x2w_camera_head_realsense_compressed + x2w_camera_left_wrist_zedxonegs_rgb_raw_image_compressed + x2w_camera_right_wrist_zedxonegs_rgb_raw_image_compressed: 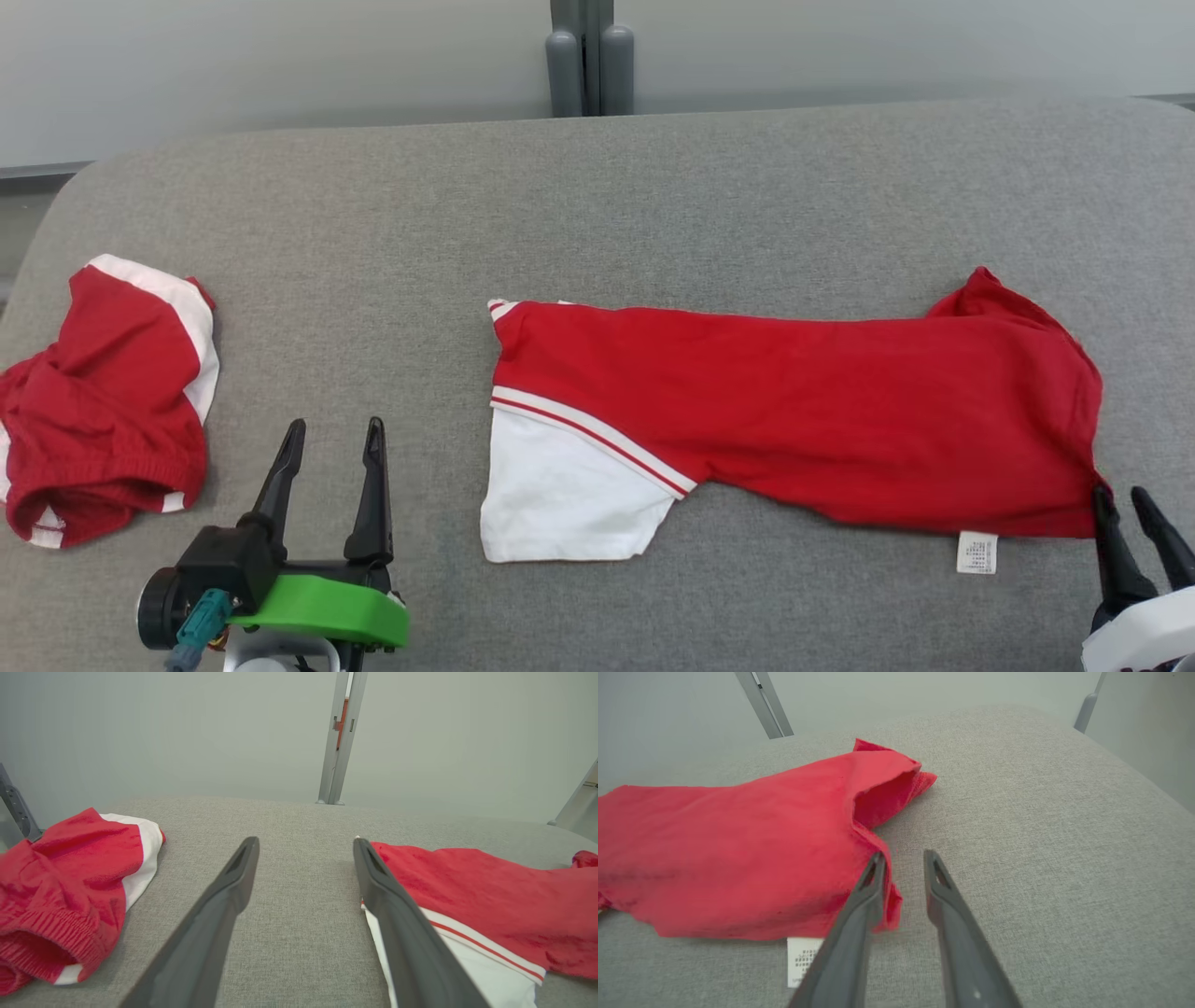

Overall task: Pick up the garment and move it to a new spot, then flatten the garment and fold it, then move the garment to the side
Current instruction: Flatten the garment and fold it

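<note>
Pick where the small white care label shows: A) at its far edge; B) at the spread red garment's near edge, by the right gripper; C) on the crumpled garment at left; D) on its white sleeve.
B: the care label pokes out from the near hem of the red garment, close to the right gripper.

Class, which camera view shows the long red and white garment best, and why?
The head view: the whole garment lies stretched end to end on the grey surface. The left wrist view shows its white-panelled end; the right wrist view shows its plain red end and the label.
</note>
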`<state>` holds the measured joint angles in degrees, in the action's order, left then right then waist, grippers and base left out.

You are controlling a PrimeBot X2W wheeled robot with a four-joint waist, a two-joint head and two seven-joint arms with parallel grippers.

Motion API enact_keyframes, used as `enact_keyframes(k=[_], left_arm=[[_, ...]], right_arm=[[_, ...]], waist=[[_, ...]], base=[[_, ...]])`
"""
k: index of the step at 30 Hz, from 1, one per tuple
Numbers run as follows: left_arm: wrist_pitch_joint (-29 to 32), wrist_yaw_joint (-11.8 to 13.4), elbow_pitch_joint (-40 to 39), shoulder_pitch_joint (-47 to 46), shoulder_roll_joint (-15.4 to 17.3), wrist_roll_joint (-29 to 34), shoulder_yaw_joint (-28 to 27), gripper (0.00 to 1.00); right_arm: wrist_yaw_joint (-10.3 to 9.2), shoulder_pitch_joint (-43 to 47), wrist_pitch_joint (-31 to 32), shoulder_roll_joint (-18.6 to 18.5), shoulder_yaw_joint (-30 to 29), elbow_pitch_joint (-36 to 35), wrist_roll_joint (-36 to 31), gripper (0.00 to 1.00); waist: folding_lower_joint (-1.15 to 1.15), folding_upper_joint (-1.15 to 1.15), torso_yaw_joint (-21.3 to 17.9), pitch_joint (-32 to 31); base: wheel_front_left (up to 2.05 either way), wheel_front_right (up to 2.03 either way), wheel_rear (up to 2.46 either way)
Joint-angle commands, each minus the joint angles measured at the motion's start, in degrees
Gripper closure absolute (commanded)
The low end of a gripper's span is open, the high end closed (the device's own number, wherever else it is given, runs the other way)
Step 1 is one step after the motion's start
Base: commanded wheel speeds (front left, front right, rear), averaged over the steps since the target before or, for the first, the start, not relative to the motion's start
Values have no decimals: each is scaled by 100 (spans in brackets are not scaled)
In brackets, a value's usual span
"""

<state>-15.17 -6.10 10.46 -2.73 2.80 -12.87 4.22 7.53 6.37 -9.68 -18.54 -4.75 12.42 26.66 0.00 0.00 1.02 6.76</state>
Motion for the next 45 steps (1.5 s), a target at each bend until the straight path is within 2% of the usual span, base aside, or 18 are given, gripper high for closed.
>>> enact_keyframes(k=[1,10,14,26,33,37,38,39,40,45], left_arm=[[5,1,-6,-7,17,8,-21,0],[5,25,-57,92,17,-1,-47,0],[5,33,-78,36,17,-3,-27,0],[5,17,-60,-275,17,-18,136,0],[5,26,-52,-362,17,-28,177,0],[5,20,-40,-391,17,-14,187,0],[5,18,-37,-400,17,-10,192,0],[5,18,-33,-415,17,-11,197,0],[5,16,-26,-432,17,-14,209,0],[5,44,1,-448,17,-45,233,0]], right_arm=[[-8,-81,-89,-24,-17,39,-7,0],[-8,-530,-315,-171,75,215,-149,0],[-8,-1072,-219,-325,186,617,-403,0],[-8,-3035,43,-681,616,2876,-770,0],[-8,-3660,178,-597,825,4281,-623,0],[-8,-3902,242,-426,950,4783,-389,0],[-6,-3952,285,-370,998,4878,-302,50],[-6,-3985,312,-353,1047,4941,-260,92],[-5,-4041,257,-351,1136,4964,-226,100],[-7,-4452,-218,-460,1375,4877,-51,100]], waist=[[0,0,69,-61],[0,0,126,-112],[0,0,114,-39],[0,0,269,353],[0,0,387,503],[0,0,422,554],[0,0,430,568],[0,0,439,576],[0,0,453,581],[0,0,497,553]], base=[[0,0,0],[0,0,0],[0,0,0],[0,0,0],[0,0,0],[0,0,0],[0,0,0],[0,0,0],[0,0,0],[0,0,0]])
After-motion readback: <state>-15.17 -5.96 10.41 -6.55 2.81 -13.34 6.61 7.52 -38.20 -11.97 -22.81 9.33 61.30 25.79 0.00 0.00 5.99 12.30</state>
